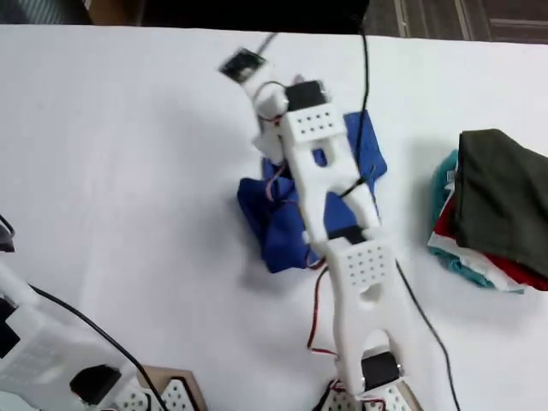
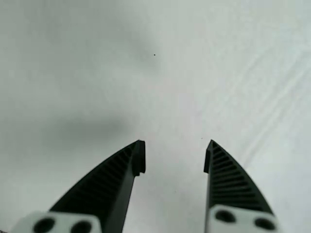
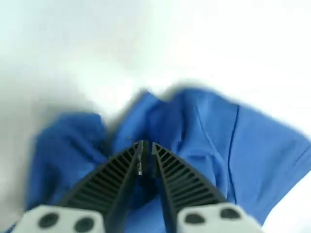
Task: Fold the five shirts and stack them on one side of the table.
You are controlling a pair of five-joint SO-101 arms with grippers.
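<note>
A blue shirt [image 1: 282, 227] lies crumpled near the middle of the white table [image 1: 128, 171]. My right gripper [image 1: 272, 164] hangs over its far part, under the white arm. In the right wrist view the right gripper [image 3: 147, 148] is nearly shut above the blue shirt [image 3: 228, 141], holding nothing. My left gripper [image 2: 173, 155] is open above bare table [image 2: 155, 73], with nothing between its fingers. The left arm's base [image 1: 34, 342] sits at the near left corner. Folded shirts [image 1: 497, 201] are stacked at the right side, a dark olive one on top.
A small black camera on a cable [image 1: 242, 64] is mounted on the wrist of the right arm. Black and red wires [image 1: 321, 317] trail along that arm. The table's left half is bare cloth.
</note>
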